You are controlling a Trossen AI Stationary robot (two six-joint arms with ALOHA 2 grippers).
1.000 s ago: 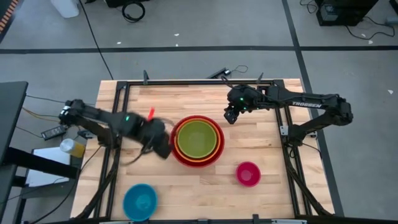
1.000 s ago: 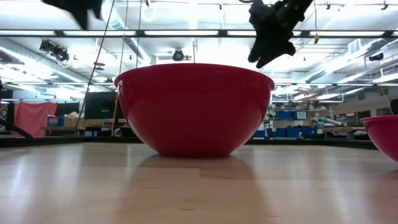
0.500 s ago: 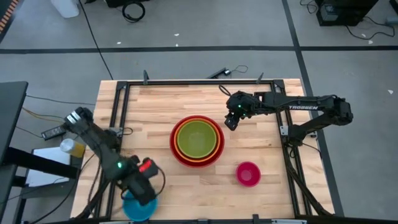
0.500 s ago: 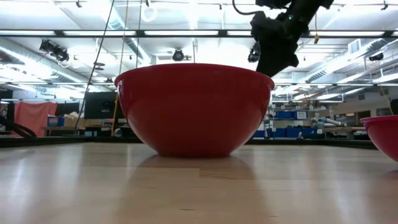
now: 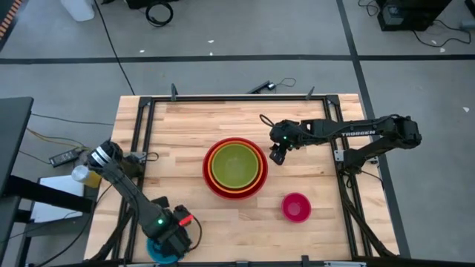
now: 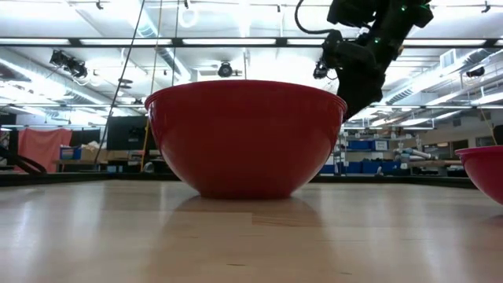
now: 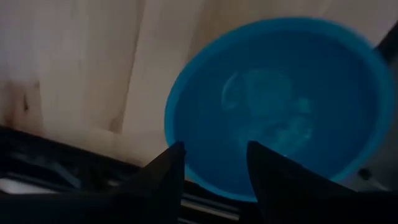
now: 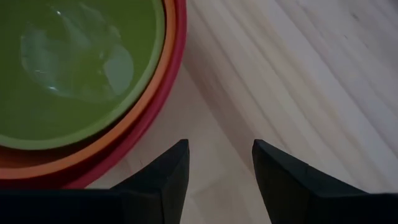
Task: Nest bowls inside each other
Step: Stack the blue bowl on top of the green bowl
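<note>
A red bowl [image 5: 236, 190] stands mid-table on its base, with an orange bowl [image 5: 236, 182] and a lime green bowl [image 5: 236, 165] nested in it. A pink bowl [image 5: 296, 207] sits at the near right. The blue bowl [image 7: 280, 99] rests at the near left corner, mostly hidden in the high view under my left gripper [image 5: 172, 236]. That gripper [image 7: 214, 165] hovers open above the blue bowl's rim, pointing down. My right gripper [image 8: 217, 155] is open over bare wood, just right of the red bowl's rim [image 8: 168, 118], and touches nothing.
A black metal frame [image 5: 230, 98] runs along the table's far edge and sides. The near edge lies close in front of the blue bowl [image 5: 154, 252]. Bare wood [image 5: 245, 237] stretches between the blue and pink bowls. In the low view, the red bowl [image 6: 245, 137] blocks the middle.
My left gripper has swung from beside the red bowl's left side toward the near left corner, sinking and rolling, and now stands over the blue bowl. My right gripper has come down toward the table beside the red bowl's right rim.
</note>
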